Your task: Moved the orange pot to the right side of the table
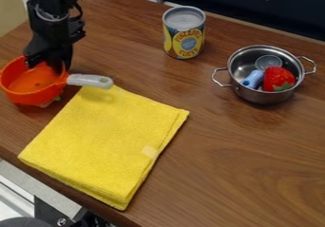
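Note:
At the upper left of the camera view, the black gripper hangs down at the back rim of the orange pot, its lower end overlapping the pot's inside. The orange pot is at the far left, opening upward, its grey handle pointing right over the top corner of the yellow cloth. Something small and pale green shows at the pot's lower right edge. Whether the gripper holds the rim is hard to make out. The wooden table extends to the right.
A folded yellow cloth lies at centre left, just right of the pot. A tin can stands at the back middle. At the back right, a metal pot holds a strawberry and a blue-and-white item.

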### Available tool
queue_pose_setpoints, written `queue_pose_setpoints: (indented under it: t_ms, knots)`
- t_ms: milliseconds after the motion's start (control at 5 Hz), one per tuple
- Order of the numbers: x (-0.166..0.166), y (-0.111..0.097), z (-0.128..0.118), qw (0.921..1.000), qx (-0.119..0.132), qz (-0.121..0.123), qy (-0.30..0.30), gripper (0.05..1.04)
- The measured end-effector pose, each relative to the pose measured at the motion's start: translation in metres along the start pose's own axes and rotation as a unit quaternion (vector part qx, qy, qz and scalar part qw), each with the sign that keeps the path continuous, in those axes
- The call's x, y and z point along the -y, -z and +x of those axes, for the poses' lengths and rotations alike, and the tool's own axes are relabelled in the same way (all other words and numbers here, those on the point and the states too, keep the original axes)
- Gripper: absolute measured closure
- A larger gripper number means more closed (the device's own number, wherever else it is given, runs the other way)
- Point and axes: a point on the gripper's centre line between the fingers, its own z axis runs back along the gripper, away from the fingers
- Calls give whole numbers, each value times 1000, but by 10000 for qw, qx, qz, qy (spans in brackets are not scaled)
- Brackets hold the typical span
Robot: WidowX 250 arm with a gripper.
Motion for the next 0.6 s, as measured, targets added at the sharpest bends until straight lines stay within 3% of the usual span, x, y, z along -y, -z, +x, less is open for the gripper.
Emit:
queue_pose_setpoints:
  t_ms: [600]
  knots:
    - [17,-16,7,9925,-142,-169,1205,1026]
